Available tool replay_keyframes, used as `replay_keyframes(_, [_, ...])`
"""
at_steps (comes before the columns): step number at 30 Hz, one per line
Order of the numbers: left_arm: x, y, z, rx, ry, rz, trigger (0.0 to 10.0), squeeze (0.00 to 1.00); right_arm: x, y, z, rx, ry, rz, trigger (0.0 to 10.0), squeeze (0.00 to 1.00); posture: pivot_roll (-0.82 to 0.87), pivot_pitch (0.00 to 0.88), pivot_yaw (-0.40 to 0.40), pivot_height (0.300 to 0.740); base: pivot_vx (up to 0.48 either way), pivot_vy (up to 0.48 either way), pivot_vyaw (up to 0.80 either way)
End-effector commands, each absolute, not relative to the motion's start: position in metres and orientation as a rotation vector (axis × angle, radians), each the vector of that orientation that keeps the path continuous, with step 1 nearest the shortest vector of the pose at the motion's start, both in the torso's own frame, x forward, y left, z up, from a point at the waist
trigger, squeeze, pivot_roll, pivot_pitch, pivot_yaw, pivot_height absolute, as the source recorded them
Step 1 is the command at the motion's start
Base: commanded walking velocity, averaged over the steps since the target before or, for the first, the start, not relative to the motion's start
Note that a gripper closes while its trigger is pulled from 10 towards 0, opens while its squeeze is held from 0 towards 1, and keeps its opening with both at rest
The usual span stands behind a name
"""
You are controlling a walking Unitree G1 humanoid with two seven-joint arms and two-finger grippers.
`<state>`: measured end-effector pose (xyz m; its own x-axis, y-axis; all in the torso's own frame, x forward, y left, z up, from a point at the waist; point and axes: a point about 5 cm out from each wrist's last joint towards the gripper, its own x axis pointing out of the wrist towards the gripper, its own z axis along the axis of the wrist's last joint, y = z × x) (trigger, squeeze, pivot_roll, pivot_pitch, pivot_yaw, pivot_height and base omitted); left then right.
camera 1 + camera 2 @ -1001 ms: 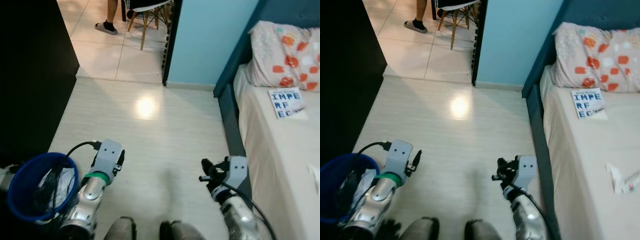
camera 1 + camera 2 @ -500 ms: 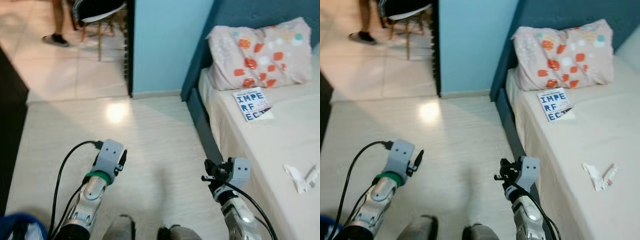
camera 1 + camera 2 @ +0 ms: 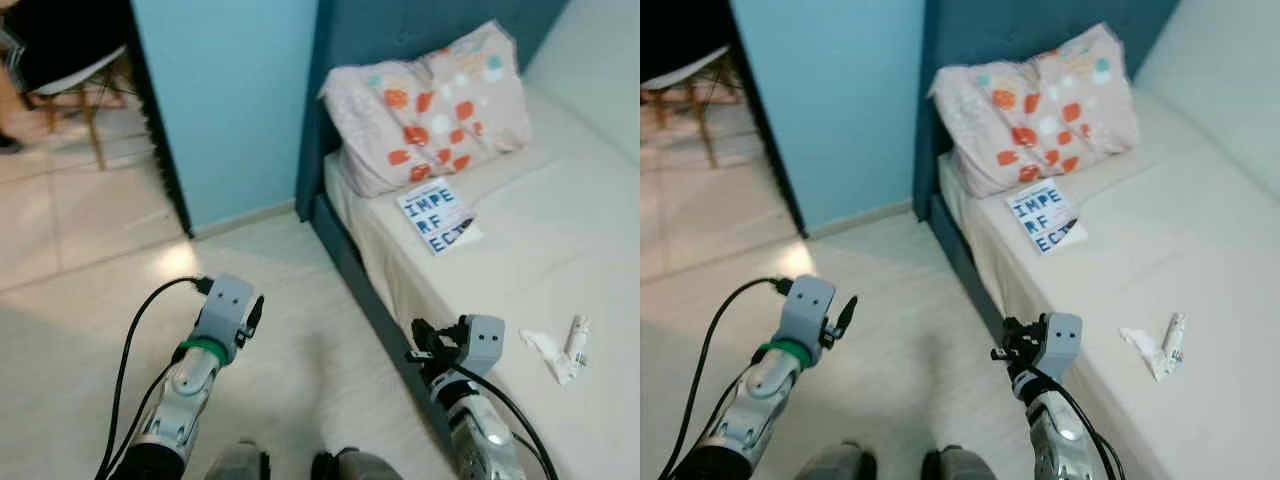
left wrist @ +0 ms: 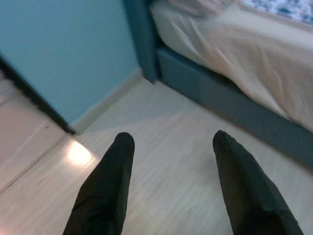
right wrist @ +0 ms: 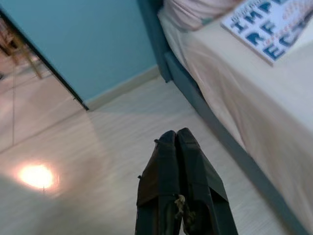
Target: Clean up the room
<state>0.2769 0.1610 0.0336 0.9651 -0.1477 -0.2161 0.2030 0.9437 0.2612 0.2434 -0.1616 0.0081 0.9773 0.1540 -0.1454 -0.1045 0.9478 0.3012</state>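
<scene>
Left gripper point(image 4: 168, 142) fingers spread, holding nothing, over pale wood-look floor point(image 3: 290, 300). Right gripper point(image 5: 177, 139) fingers pressed together, empty, beside dark blue bed frame point(image 3: 365, 290). On the cream bedsheet point(image 3: 540, 250): crumpled white wrapper with small tube point(image 3: 562, 348), white booklet with blue block letters point(image 3: 435, 217), orange-spotted pillow point(image 3: 430, 105) by headboard.

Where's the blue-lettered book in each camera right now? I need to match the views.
Left eye: book on the bed, just below the pillow.
Right eye: same spot.
Left wrist: its edge at the top right corner.
Right wrist: upper corner, on the sheet.
Shared landmark: the blue bed frame.
</scene>
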Motion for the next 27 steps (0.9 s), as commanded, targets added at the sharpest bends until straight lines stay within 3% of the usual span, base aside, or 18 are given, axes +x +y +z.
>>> replay_keyframes(1, [0.2754,0.1544,0.0325,0.277,0.194,-0.204,10.0,0.0,0.2373,-0.1677,0.0024,0.291,0.195,0.113,10.0,0.0,0.02,0.089,-0.011,0.74,0.0,0.0,-0.74])
replay_keyframes(27, [0.2755,0.1531,0.032,0.26,0.21,-0.204,10.0,0.0,0.2365,-0.1679,0.0014,0.301,0.196,0.109,10.0,0.0,0.02,0.091,-0.01,0.74,0.0,0.0,-0.74])
